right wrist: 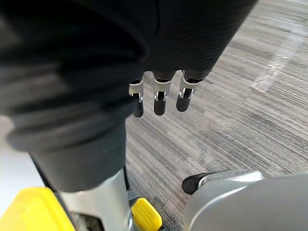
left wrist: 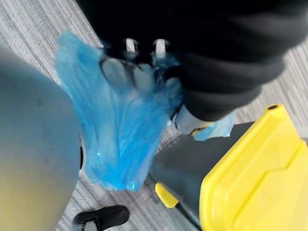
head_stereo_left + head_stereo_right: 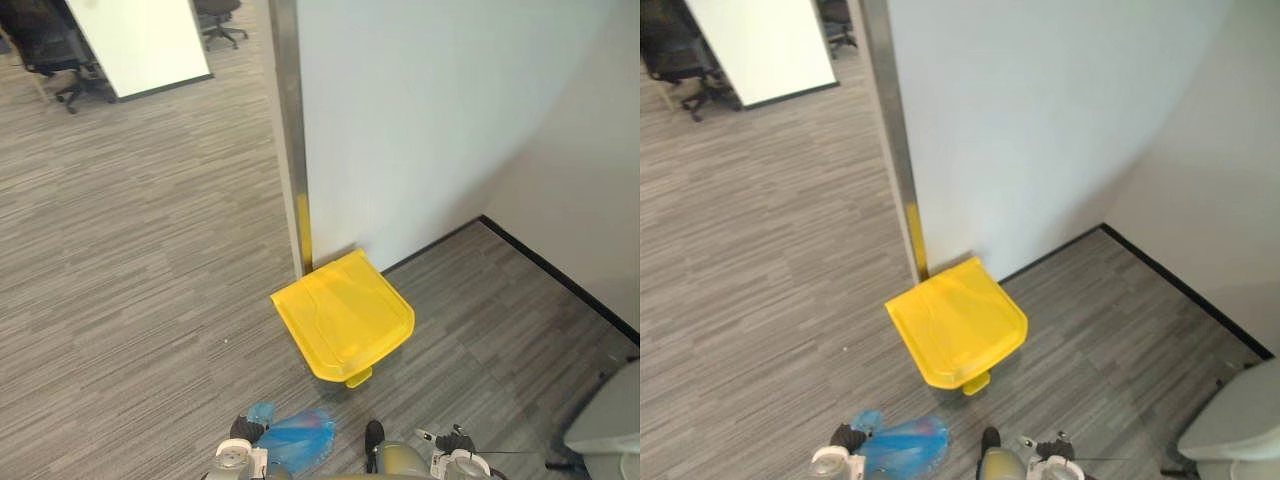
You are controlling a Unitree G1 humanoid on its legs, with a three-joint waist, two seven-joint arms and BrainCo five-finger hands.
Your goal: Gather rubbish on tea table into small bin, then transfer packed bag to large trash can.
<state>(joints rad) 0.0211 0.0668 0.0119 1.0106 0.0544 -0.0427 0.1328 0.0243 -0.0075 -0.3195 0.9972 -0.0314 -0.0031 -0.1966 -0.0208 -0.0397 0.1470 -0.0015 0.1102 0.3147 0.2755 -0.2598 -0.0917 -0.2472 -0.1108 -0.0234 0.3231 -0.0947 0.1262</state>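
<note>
A blue plastic bag (image 2: 120,130) hangs crumpled from my left hand (image 2: 127,67), whose fingers are curled into its gathered top. From the head camera the blue bag (image 3: 298,440) sits low by my left hand (image 3: 243,430), just short of the large trash can. The can's yellow lid (image 3: 343,315) is down, and its yellow pedal (image 3: 358,377) sticks out at the front toward me. The can's grey body (image 2: 192,175) shows under the yellow lid (image 2: 255,183). My right hand (image 1: 159,98) hangs over the floor with straight fingers, holding nothing.
The can stands against a white wall beside a metal post (image 3: 290,130). A grey rounded object (image 3: 608,420) is at the far right. Office chairs (image 3: 50,50) and a white panel (image 3: 140,40) stand far back left. Open striped carpet lies to the left.
</note>
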